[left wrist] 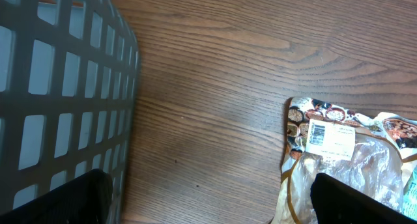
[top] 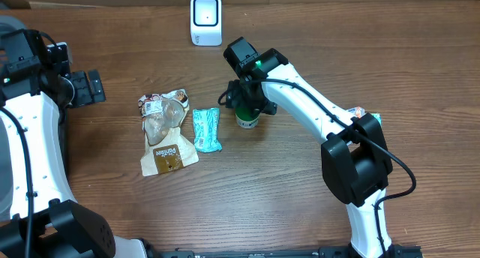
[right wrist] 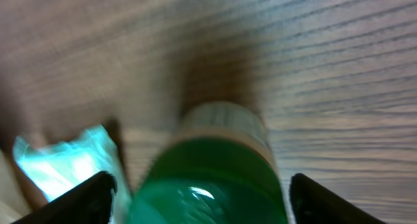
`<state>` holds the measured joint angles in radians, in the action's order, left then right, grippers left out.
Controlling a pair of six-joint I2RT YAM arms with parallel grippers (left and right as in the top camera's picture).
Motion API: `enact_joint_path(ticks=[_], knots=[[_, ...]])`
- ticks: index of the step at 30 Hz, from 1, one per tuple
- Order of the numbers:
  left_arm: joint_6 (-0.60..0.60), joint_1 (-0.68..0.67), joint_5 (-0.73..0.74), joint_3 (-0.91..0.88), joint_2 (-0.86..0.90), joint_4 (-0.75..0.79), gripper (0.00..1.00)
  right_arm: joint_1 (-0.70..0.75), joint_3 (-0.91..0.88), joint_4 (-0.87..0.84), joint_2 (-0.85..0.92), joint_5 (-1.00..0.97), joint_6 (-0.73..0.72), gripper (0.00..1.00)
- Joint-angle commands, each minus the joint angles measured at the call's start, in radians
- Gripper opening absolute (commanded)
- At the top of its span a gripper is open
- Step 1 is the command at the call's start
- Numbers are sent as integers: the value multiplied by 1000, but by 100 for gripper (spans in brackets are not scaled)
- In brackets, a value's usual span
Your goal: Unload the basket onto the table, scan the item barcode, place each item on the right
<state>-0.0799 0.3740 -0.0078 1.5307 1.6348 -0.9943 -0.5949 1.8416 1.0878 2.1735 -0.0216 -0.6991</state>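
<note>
The table (top: 337,33) is brown wood with dark grain. The barcode scanner (top: 205,19) is white. The bottle (right wrist: 208,178) is green with a pale cream end. The packet (top: 207,130) is teal. The bag (top: 166,134) is brown and clear, with a white label (left wrist: 329,136). The basket (left wrist: 58,87) is a grey lattice.

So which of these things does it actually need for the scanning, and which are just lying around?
Needed, it seems: green bottle, white scanner, right claw straddling the bottle.
Lying about: teal packet, brown snack bag, grey basket.
</note>
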Motion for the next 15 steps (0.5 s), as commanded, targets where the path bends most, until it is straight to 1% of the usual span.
enact_joint_path(ticks=[1, 4, 5, 10, 13, 15], knots=[[13, 11, -6, -4, -5, 5, 99, 2, 6, -24, -2, -71, -34, 89], [13, 11, -6, -4, -5, 5, 100, 6, 45, -24, -2, -82, 282, 96], [13, 11, -6, -4, -5, 4, 100, 6, 68, -5, -2, -82, 434, 99], [13, 11, -6, -4, -5, 5, 100, 5, 134, 80, -2, -73, 913, 100], [13, 11, -6, -4, -5, 4, 100, 5, 125, 129, -2, 35, 1122, 100], [13, 11, -6, -4, -5, 4, 100, 5, 106, 146, -2, 96, 1197, 100]])
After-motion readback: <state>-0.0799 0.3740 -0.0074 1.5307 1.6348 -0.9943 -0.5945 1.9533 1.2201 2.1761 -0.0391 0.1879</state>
